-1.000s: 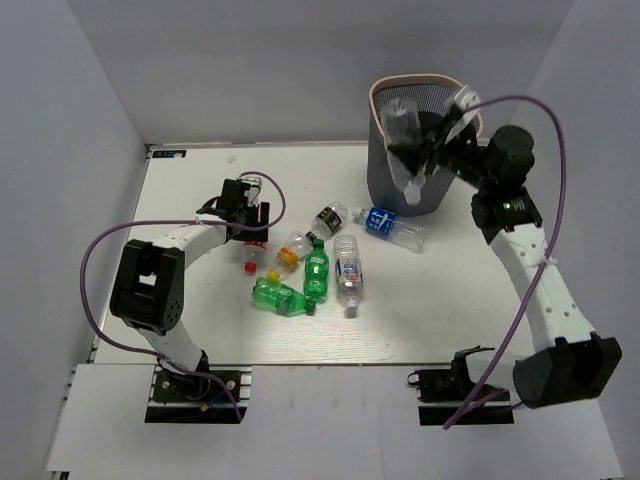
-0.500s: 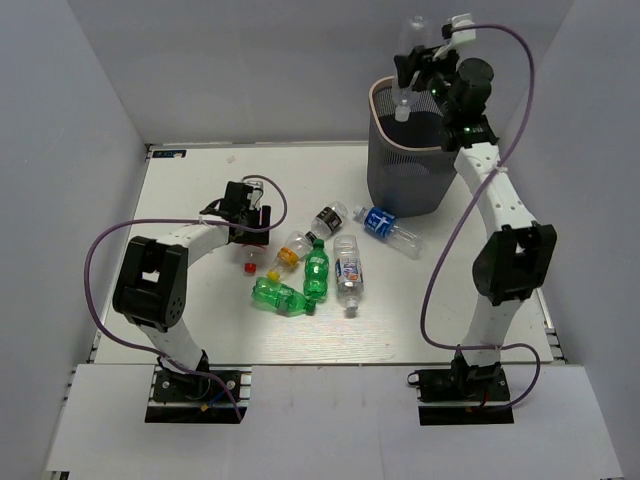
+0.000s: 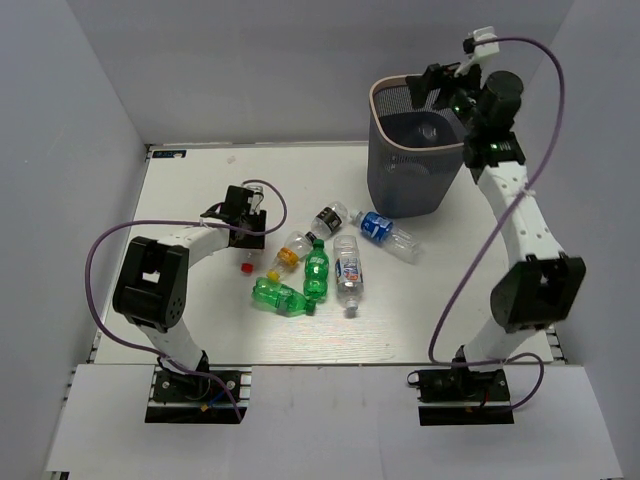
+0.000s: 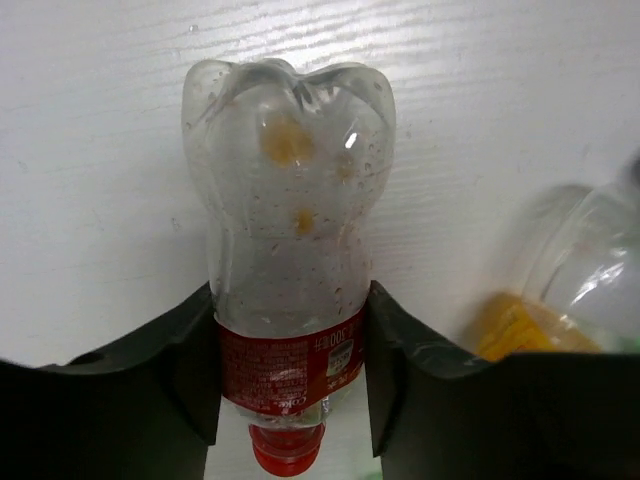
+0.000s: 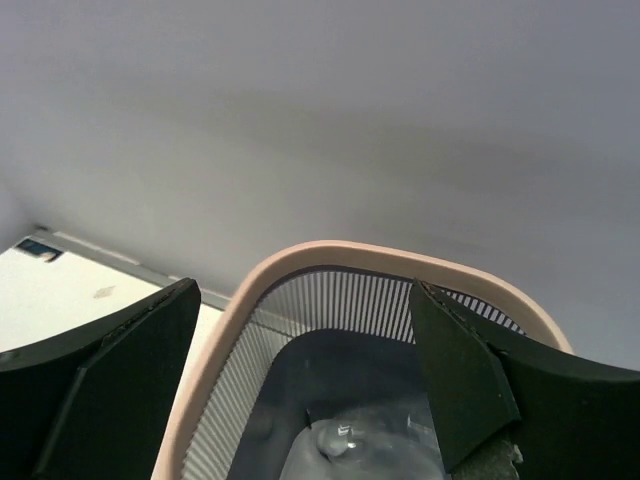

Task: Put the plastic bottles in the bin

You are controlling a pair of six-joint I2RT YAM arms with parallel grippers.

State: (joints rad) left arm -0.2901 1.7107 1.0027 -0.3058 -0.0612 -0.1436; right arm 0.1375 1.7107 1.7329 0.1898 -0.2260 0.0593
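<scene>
My left gripper [image 3: 243, 218] [image 4: 290, 372] is shut on a clear bottle with a red label [image 4: 288, 250] and red cap [image 3: 248, 267], which lies on the white table. My right gripper [image 3: 437, 82] [image 5: 303, 292] hangs open and empty over the bin [image 3: 378, 150] [image 5: 300, 254], a dark mesh basket with a beige rim. A clear bottle [image 3: 428, 130] [image 5: 352, 452] lies inside the bin. Several more bottles lie mid-table: an orange-labelled one [image 3: 290, 250] [image 4: 560, 290], a black-labelled one [image 3: 327, 218], a blue-labelled one [image 3: 384, 229], a white-labelled one [image 3: 347, 268] and two green ones [image 3: 316, 268] [image 3: 279, 296].
The table [image 3: 190, 190] is walled by grey panels on the left, back and right. The bin stands at the back right, close to the back wall. Purple cables loop off both arms.
My right gripper opened over the bin and the clear bottle it carried now lies inside. My left gripper closed on the red-labelled bottle.
</scene>
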